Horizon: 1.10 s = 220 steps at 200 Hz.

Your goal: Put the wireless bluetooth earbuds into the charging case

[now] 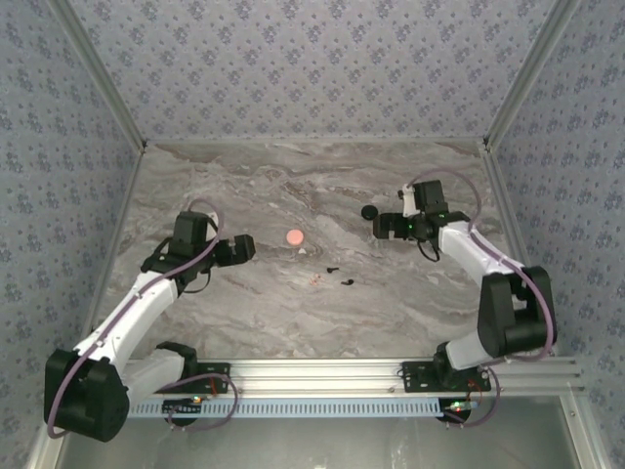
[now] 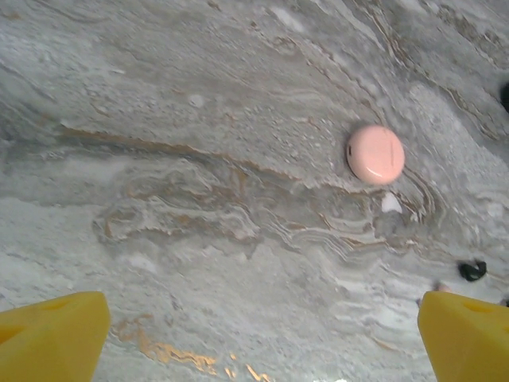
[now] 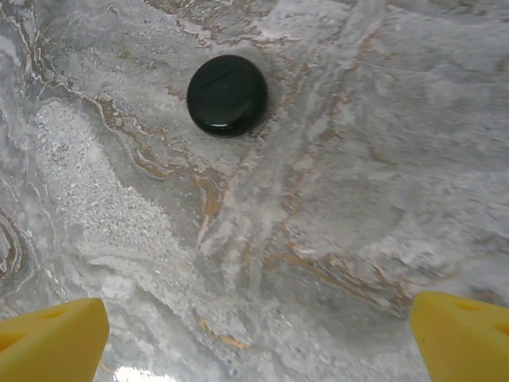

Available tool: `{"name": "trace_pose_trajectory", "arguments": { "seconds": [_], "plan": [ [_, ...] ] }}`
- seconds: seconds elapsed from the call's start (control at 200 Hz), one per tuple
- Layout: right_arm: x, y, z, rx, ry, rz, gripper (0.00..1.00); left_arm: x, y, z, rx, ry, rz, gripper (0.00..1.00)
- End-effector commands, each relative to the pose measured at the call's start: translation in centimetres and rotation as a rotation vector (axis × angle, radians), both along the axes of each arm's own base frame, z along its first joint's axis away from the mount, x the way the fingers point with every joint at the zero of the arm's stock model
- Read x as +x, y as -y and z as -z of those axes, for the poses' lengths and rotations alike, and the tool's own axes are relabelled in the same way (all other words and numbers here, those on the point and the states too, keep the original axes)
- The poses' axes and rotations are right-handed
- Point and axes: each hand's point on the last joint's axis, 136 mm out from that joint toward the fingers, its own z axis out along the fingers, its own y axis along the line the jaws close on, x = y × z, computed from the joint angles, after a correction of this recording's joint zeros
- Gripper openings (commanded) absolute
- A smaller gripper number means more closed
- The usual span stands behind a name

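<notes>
Top camera first: the charging case (image 1: 294, 237) sits on the marble table (image 1: 244, 186) roughly midway between the two arms. The two earbuds (image 1: 340, 276) lie loose just near and right of it, apart from each other and from the case. The left gripper (image 1: 241, 249) hovers to the left of the case and points at it, which to me looks like a lineup for grabbing or steadying it. The right gripper (image 1: 384, 226) is over on the right beside a black puck (image 1: 368, 212), not touching it as far as I can tell.

Left wrist cam: yellow fingertips (image 2: 52, 338) sit in the two bottom corners, spread wide, with nothing between them but table. The case (image 2: 375, 153) is ahead and right of centre. It's closed up, so I can't see anything in it. One of the earbuds (image 2: 472, 270) shows on bare marble at the right edge. My guess is the case has to be opened before anything goes in, so this is the very start.

Right wrist cam: same deal, fingers wide apart and holding nothing, with the puck (image 3: 227, 95) straight ahead, a touch left. It's a shut, glossy disc, so no idea what's inside. Probably part of the task, and this arm is lined up on it.
</notes>
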Motion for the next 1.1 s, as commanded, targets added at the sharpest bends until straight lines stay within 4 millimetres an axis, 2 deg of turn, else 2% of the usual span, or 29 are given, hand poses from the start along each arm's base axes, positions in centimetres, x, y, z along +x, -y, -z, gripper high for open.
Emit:
{"name": "trace_pose_trajectory", "arguments": {
  "seconds": [0.0,0.14,0.165,0.18,0.215,0.395,0.515,0.895,1.094],
  "plan": [
    [0.6,-1.4,0.9,0.005,-0.070,-0.081,0.97,-0.4,1.0,-1.7,-0.034,0.007,0.024,0.99],
    [3.0,-1.7,2.2,-0.043,-0.114,-0.095,0.93,-0.6,1.3,-1.7,-0.033,0.005,0.031,0.99],
    [2.8,-1.7,3.2,-0.052,-0.145,-0.102,0.91,-0.6,1.4,-1.7,-0.033,0.004,0.032,0.99],
    [3.9,-1.9,2.3,-0.050,-0.121,-0.105,0.90,-0.6,1.3,-1.6,-0.031,0.003,0.032,0.99],
    [4.5,-2.1,2.3,-0.055,-0.123,-0.113,0.88,-0.6,1.3,-1.6,-0.031,0.001,0.030,0.99],
    [6.9,-3.0,3.6,-0.074,-0.170,-0.153,0.74,-0.7,1.1,-1.5,-0.021,-0.008,0.022,0.99],
    [8.3,-3.2,4.5,-0.091,-0.195,-0.160,0.74,-0.8,1.0,-1.4,-0.013,-0.014,0.016,0.99],
    [9.5,-4.5,6.8,-0.138,-0.280,-0.206,0.73,-0.7,0.7,-1.1,0.009,-0.029,0.007,0.99],
    [9.7,-4.5,7.7,-0.202,-0.307,-0.207,0.69,-0.6,0.6,-0.8,0.019,-0.041,0.004,0.99]
  ]
}}
